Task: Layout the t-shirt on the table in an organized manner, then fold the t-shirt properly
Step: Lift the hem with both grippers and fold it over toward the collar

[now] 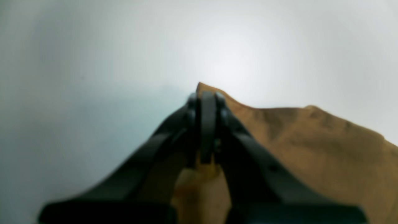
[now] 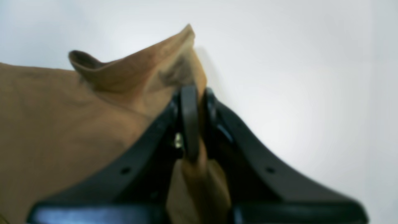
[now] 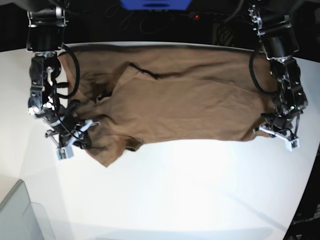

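The tan-brown t-shirt (image 3: 175, 100) lies spread lengthwise across the far half of the white table (image 3: 200, 190), bunched and creased at its left end. My left gripper (image 3: 270, 131) is at the shirt's right end, shut on a corner of the cloth. The left wrist view shows its jaws (image 1: 206, 96) pressed together on a raised peak of the t-shirt (image 1: 311, 140). My right gripper (image 3: 80, 135) is at the crumpled left end. In the right wrist view it (image 2: 192, 90) is shut on a lifted fold of the t-shirt (image 2: 62, 124).
A grey translucent bin (image 3: 20, 215) sits at the near left corner. The table's curved edge (image 3: 311, 175) runs down the right side. Dark equipment and cables stand behind the table's far edge.
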